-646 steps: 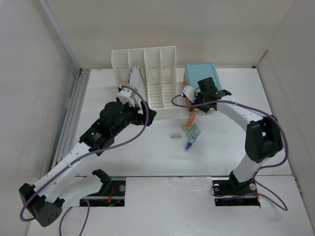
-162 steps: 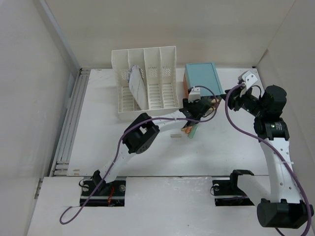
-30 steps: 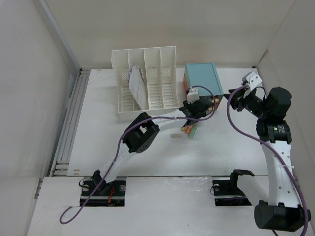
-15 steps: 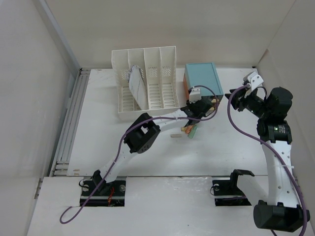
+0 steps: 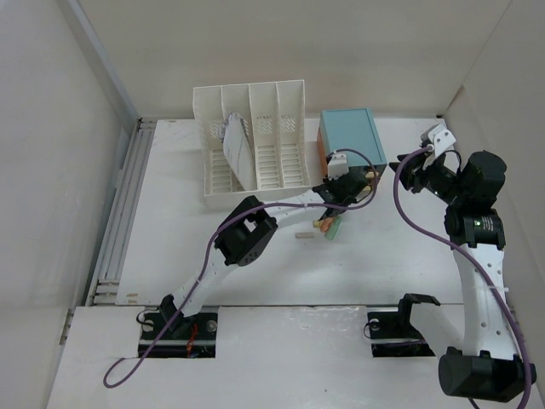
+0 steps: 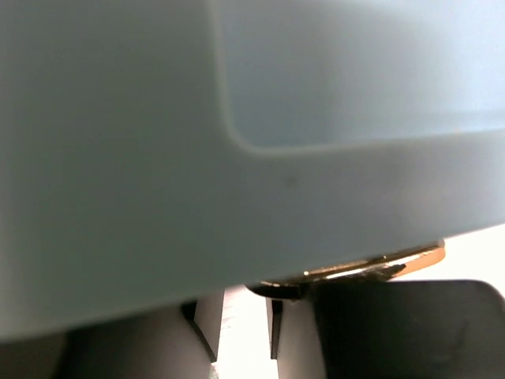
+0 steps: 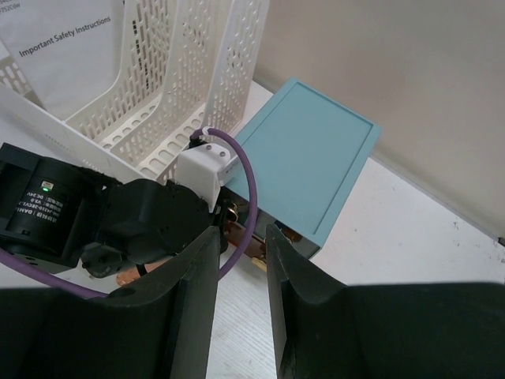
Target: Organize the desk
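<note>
The left pincer (image 6: 243, 316) has narrowed to a slim gap at the gold handle (image 6: 355, 264) of the teal drawer box (image 6: 237, 95), grip uncertain, likely readying to pull it open.

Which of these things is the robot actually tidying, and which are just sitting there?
In the job: desk; teal box, with the left tool at its front; loose pens; small beige block.
Just there: white rack holding a booklet; grey rail; right tool, raised and empty.
</note>
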You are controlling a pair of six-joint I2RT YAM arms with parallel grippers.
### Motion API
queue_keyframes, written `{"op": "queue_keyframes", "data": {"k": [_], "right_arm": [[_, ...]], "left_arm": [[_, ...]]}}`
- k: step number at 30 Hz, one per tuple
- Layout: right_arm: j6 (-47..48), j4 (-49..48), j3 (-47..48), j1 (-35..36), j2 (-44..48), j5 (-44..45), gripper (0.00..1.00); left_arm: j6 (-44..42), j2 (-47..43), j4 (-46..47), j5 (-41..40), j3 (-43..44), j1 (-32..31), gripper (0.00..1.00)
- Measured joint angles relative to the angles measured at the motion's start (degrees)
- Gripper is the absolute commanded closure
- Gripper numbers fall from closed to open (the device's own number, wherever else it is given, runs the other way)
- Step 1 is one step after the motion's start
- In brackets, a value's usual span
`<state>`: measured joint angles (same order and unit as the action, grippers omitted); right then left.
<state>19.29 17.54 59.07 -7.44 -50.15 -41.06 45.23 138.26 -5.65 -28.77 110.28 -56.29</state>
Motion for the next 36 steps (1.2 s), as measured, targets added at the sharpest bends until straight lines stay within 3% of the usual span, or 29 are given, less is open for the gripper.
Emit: {"op": "queue_keyframes", "data": {"k": [6,36], "right_arm": [[0.0,0.0,0.0,0.0,0.0,0.0,0.65],[0.0,0.0,0.0,-0.46,0.9,-0.09,0.65]], "left_arm": [[0.79,-0.02,0.26,0.46,-0.37,0.0,1.0],[1.79,-1.57,5.97,0.22,-5.22,-0.7,1.0]]}}
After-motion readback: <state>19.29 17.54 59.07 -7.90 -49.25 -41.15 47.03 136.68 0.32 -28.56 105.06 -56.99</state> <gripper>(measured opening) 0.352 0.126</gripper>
